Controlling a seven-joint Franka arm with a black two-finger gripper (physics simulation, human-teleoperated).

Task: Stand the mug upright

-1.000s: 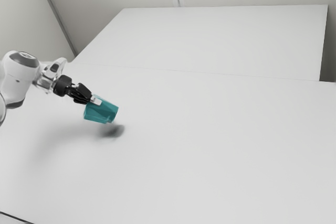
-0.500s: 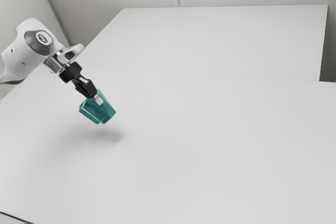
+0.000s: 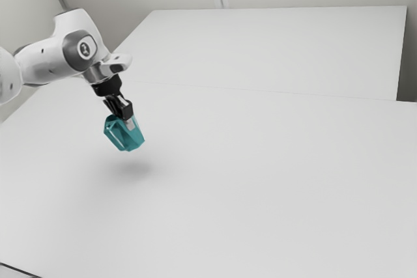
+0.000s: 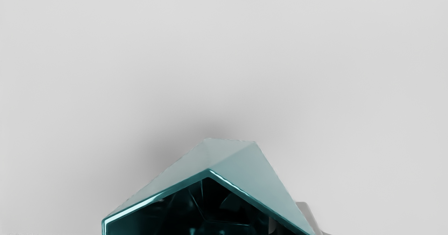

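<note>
While the arm (image 3: 52,63) reaches in from the left edge of the exterior view, the gripper (image 3: 128,120) points downward in the left part of the frame, above the middle height. It is closed on the wall of the teal mug (image 3: 122,137) and carries it in the air; how wide the gap between its fingers is, I cannot tell exactly. A pale fingertip pad (image 3: 131,124) lies against the mug near the upper right of its body. The mug is left of the centre of the frame and is tilted, with its mouth toward the upper left and its base toward the lower right. Below it, a soft shadow (image 3: 133,170) lies on the white table (image 3: 273,180), apart from the mug.

In the wrist view, the mug is at the bottom of the frame, around the middle. Its angular rim (image 4: 208,173) and its dark inside face the camera, and the outer wall shows pale teal facets. One grey finger (image 4: 306,214) is at the outer side of the mug, and a small grey piece (image 4: 272,225) is visible within the mouth.
</note>
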